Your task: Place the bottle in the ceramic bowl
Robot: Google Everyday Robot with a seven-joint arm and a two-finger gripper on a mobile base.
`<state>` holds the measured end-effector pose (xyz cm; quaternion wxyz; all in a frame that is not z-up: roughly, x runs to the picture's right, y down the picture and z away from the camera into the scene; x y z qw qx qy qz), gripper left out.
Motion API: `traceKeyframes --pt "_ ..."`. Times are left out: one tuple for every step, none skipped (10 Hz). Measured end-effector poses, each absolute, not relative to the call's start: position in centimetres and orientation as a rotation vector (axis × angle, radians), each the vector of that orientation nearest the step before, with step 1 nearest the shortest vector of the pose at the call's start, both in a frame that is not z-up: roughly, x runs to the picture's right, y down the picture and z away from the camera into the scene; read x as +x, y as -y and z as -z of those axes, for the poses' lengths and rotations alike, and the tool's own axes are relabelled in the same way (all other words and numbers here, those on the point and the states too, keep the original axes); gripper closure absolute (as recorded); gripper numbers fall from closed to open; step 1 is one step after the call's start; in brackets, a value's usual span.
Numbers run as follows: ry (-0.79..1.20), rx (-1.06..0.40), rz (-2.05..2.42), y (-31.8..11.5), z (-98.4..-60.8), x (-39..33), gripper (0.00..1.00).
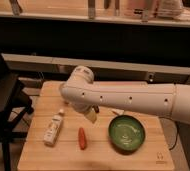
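Observation:
The bottle [54, 128] lies on its side on the left part of the wooden table [43, 155], white cap pointing away from me. The dark green ceramic bowl [126, 133] stands on the right part, with nothing in it. My white arm reaches in from the right across the table's back half. My gripper [92, 116] hangs under the arm's bend, above the table between bottle and bowl, a little nearer the bowl. It touches neither and holds nothing that I can see.
An orange stick [81, 138] lies between bottle and bowl, just in front of the gripper. A dark chair [3, 107] stands at the table's left edge. A dark counter wall and a ledge [48, 62] run behind the table.

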<state>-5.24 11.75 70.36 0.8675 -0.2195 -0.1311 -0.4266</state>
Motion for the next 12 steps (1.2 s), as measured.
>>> traceKeyframes --pt "0.290 -0.452 0.920 -12.0 -70.6 -6.2 0.20" --pt "0.297 -0.449 0.932 -12.0 -70.7 -6.7 0.20" --pt "0.306 -0.444 0.954 -12.0 -70.8 -7.2 0.20" --pt "0.318 -0.442 0.973 -12.2 -70.9 -7.9 0.20" --pt "0.327 -0.437 0.991 -12.2 -70.9 -8.6 0.20" --pt "0.329 -0.435 0.998 -12.2 -71.0 -8.5 0.20" --pt "0.339 -0.432 1.019 -12.2 -71.1 -8.8 0.20" --pt "0.347 -0.428 1.035 -12.2 -71.2 -9.5 0.20" --pt "0.358 -0.423 1.057 -12.3 -71.3 -10.4 0.20" --pt "0.365 -0.423 1.075 -12.3 -71.4 -10.7 0.20" --pt "0.366 -0.428 1.094 -12.3 -71.6 -10.8 0.20" --pt "0.378 -0.428 1.107 -12.4 -71.6 -11.4 0.20"
